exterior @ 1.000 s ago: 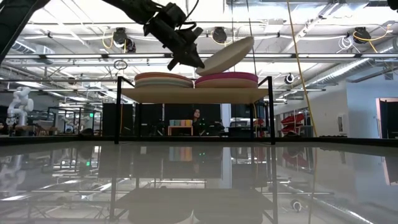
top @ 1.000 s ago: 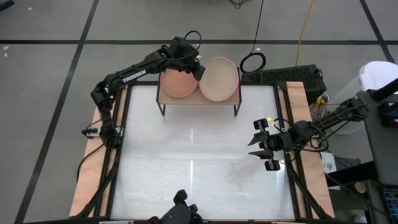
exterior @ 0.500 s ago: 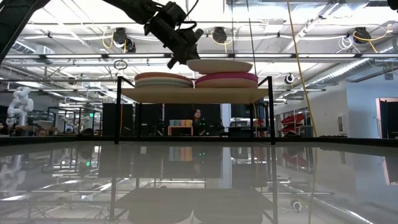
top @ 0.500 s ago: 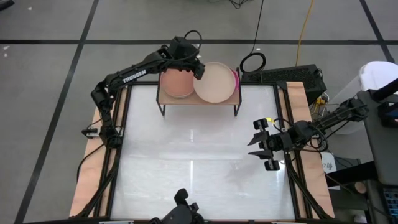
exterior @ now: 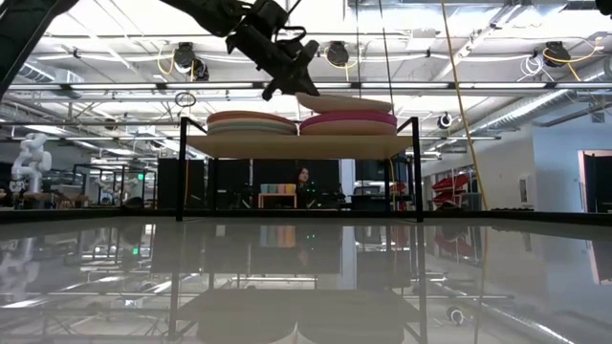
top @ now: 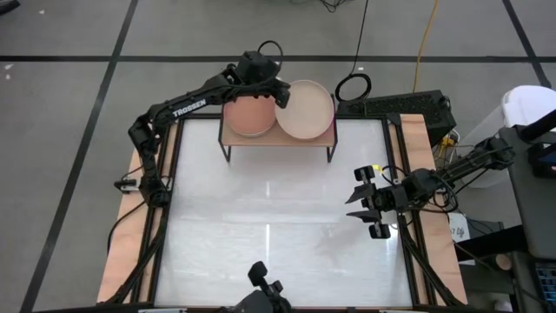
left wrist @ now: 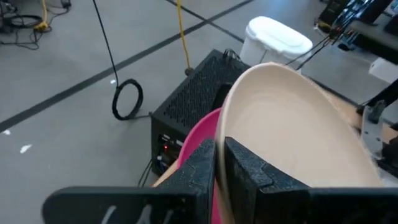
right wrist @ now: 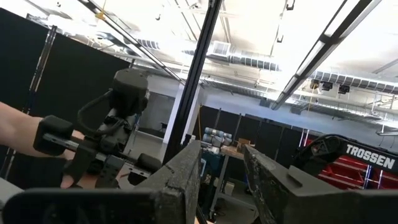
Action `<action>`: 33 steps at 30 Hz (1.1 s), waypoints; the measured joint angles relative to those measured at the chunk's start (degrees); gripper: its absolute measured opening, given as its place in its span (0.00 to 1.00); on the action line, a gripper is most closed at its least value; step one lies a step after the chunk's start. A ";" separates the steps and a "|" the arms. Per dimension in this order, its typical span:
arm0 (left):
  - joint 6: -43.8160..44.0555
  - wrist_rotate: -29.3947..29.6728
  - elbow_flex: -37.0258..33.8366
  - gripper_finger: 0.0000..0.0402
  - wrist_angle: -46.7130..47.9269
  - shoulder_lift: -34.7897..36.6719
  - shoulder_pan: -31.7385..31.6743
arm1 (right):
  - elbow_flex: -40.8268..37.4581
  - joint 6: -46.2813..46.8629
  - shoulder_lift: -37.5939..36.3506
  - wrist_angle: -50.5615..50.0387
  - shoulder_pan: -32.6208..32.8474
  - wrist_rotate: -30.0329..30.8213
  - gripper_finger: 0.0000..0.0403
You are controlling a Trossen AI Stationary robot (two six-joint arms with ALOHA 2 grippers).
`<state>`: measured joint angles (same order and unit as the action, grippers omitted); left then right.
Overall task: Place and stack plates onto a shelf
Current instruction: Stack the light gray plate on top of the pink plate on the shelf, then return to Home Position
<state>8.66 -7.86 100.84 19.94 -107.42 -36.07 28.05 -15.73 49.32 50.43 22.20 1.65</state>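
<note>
My left gripper [top: 276, 94] is over the shelf [top: 278, 139], shut on a pale beige plate [top: 305, 110]. That plate lies nearly level above the right stack, whose top plate is magenta [exterior: 349, 122] [left wrist: 199, 143]. The left stack [exterior: 251, 123] is topped by a peach-orange plate [top: 249, 116]. Both stacks rest flat on the light wooden top [exterior: 296, 145], which stands on thin black legs. My right gripper [top: 360, 202] waits open near the table's right edge, above the surface and away from the plates. My left gripper pinches the beige plate's rim [left wrist: 222, 134] on its left side, one finger on the plate's upper face [left wrist: 249, 171] and one under it. The fingers come slanting down from the left. The plate [exterior: 349, 103] is almost level, its held side slightly higher, its right part down at the magenta stack.
A black box [top: 408, 106] and a coiled cable [top: 353, 86] lie to the right of the shelf on the floor side. The white table surface [top: 269, 226] spreads in front of the shelf. A person's forearm [right wrist: 12, 137] shows in the right wrist view, beyond the table.
The left gripper has tipped the beige plate from a steep tilt, right side high, to nearly level. It has then raised the plate's held side slightly over the magenta stack. It has stayed shut on the rim. The right arm has kept still.
</note>
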 joint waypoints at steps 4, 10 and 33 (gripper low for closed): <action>-0.67 1.80 0.00 0.08 -0.35 -0.97 0.63 | 0.00 0.00 0.00 -0.07 0.00 0.00 0.26; -1.18 1.95 -0.04 0.08 0.97 -1.78 0.48 | 0.00 0.00 0.00 -0.13 0.00 0.02 0.26; -2.66 2.58 -0.07 0.16 -0.58 -2.22 0.04 | 0.00 -0.15 0.00 -0.17 0.00 0.02 0.26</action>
<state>6.00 -5.28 100.77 19.35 -109.65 -36.03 28.05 -15.88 49.32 50.27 22.19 1.67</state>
